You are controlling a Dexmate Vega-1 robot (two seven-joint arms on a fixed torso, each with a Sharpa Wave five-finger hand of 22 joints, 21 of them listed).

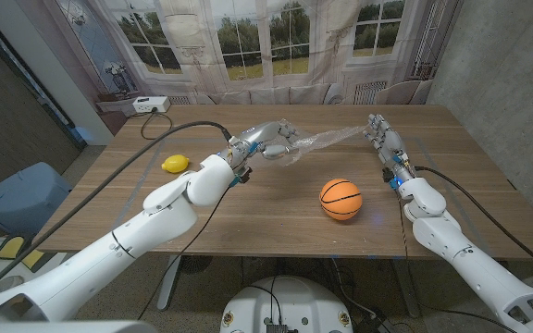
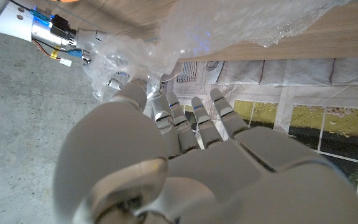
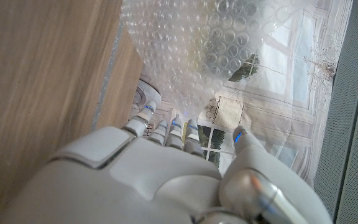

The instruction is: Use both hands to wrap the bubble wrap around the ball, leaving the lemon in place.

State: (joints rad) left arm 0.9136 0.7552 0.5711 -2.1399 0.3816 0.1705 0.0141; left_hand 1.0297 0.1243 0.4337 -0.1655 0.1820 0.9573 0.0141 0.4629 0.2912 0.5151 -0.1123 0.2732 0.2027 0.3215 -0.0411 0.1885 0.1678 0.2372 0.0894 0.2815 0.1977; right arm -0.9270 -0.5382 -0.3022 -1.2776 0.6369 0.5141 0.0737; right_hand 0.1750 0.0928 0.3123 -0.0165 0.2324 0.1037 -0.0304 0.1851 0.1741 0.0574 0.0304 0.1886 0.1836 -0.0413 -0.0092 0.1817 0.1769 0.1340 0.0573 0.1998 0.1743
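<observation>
While both hands are up off the table, the bubble wrap (image 1: 327, 140) hangs stretched between them as a clear, crinkly sheet, bunched and twisted at the left end and thinner toward the right, sitting over the far half of the wooden table (image 1: 248, 208). Left hand (image 1: 268, 139) has its fingers closed on the scrunched end of the sheet; from the left wrist view the plastic (image 2: 166, 37) is balled up right at the fingertips (image 2: 166, 109), so it's clamped on it. Right hand (image 1: 380, 136) is pointing away from the robot with its fingers pretty straight, and the sheet's other end meets its fingertips; in the right wrist view the bubbles (image 3: 210, 56) spread out just past the fingers (image 3: 166, 127) with the thumb (image 3: 244, 140) up beside them, so it looks like a pinch on the edge. The ball (image 1: 340, 199), orange with black lines like a basketball, sits on the table nearer the robot than the sheet, between the two arms and closer to the right one, not touching the wrap. The lemon (image 1: 175, 164) is way over on the left side near the table's left edge, well apart from the ball. Plenty of bare wood around the ball on all sides, and the near edge of the table is a bit in front of it.
</observation>
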